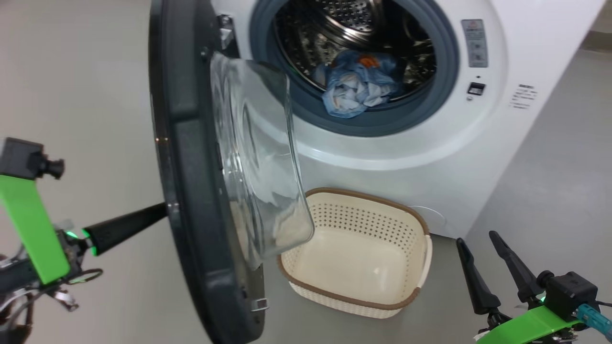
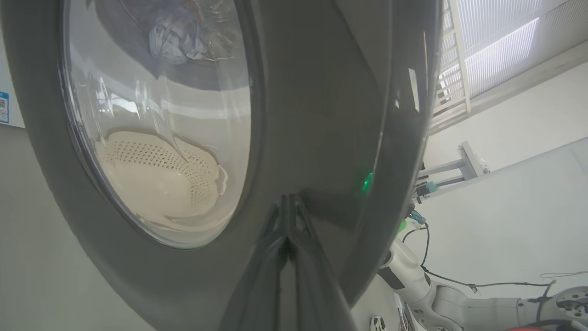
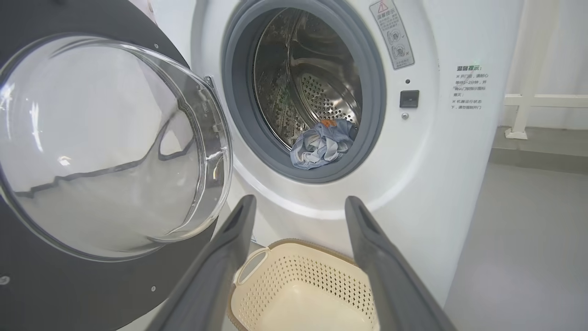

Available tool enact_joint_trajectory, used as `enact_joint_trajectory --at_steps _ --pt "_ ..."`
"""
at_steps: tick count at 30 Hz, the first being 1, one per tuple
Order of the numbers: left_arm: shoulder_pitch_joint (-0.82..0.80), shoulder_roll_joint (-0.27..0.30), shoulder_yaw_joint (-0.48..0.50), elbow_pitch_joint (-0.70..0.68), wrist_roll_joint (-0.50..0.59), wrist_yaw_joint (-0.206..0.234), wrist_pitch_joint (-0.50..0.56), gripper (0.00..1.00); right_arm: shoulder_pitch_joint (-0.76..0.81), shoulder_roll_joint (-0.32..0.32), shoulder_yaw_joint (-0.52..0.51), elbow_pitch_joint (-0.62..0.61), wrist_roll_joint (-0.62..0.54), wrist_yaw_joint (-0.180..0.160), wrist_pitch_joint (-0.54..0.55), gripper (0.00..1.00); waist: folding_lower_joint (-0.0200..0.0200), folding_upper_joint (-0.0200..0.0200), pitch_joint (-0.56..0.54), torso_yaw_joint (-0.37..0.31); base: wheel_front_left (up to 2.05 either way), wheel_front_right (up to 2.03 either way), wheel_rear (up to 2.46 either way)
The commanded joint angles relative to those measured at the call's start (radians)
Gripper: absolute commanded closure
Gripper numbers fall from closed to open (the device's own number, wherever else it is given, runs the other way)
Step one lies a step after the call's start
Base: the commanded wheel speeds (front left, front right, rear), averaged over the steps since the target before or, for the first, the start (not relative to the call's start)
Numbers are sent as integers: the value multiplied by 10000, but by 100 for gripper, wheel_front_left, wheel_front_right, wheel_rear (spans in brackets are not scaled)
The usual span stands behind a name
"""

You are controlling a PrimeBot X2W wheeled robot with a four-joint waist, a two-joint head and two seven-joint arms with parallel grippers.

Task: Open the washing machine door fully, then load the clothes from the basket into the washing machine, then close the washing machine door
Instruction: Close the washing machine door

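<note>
Door [image 1: 191, 143] stands between left gripper [image 1: 158, 211] (fingers [image 2: 266, 262] pressed together, tips on it) and basket [image 1: 368, 198] | clothes [image 1: 358, 86] in drum [image 1: 334, 28] | right gripper [image 1: 476, 238] spread.

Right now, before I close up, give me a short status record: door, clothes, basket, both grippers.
washing machine door: open, standing out to the left of the washing machine opening
clothes: bundled in the drum, near its front lip
basket: empty, on the floor below the opening
left gripper: shut, tips at the door's outer face
right gripper: open, holding nothing, to the right of the basket
</note>
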Motion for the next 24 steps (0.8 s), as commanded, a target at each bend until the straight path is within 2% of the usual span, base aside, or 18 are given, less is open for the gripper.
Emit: enact_joint_trajectory --at_steps 1,14,24 --pt "-395 205 249 -412 98 -54 -16 100 -141 -77 71 -278 -110 44 -80 0 0 0 13 -530 0 0 0" --pt "-986 -483 -149 -193 444 -54 -654 100 -212 71 -243 -416 -161 44 -80 0 0 0 318 -2393 0 0 0" --pt "-1399 -522 -133 109 661 -54 -1248 100 -403 227 -452 -483 -194 44 -80 0 0 0 681 -3801 0 0 0"
